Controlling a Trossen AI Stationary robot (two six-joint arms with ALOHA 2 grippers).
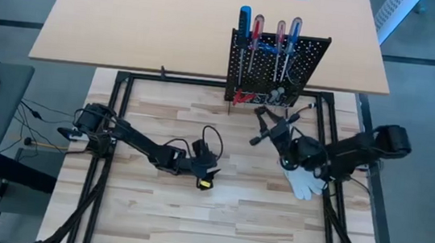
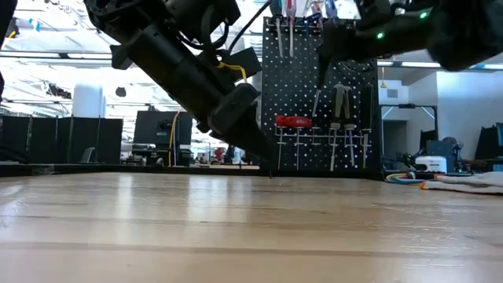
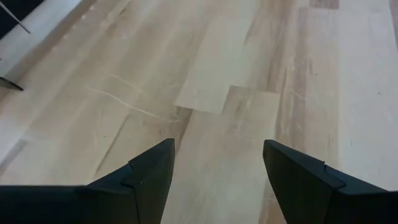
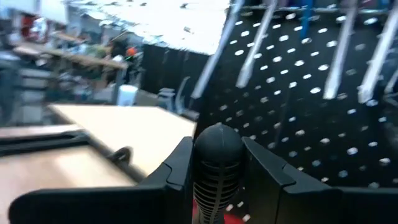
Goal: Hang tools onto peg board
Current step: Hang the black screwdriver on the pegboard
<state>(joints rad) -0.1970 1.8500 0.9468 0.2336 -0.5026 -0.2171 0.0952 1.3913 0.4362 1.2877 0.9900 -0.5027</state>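
The black peg board (image 1: 288, 64) stands upright at the table's far edge, with red- and blue-handled screwdrivers (image 1: 267, 38) hanging on it. In the low view red-handled pliers (image 2: 292, 122) and other tools hang on its lower hooks (image 2: 338, 130). My right gripper (image 1: 272, 129) is just in front of the board, shut on a black-handled screwdriver (image 4: 217, 155). My left gripper (image 1: 206, 175) is open and empty, low over the table's middle (image 3: 217, 146). My right gripper pinches the screwdriver's black ribbed handle (image 4: 216, 180) between its two fingers, just below the rounded butt end (image 4: 217, 142). The fingers come level from the table's near side, toward the board, and lie across the handle. The handle stands upright, lifted clear of the table.
A white glove (image 1: 305, 183) lies on the table under my right arm; it also shows in the low view (image 2: 471, 182), beside a coiled cable (image 2: 409, 178). The black frame rail (image 1: 181, 78) runs along the far edge. Bare wood lies on the near side of both arms.
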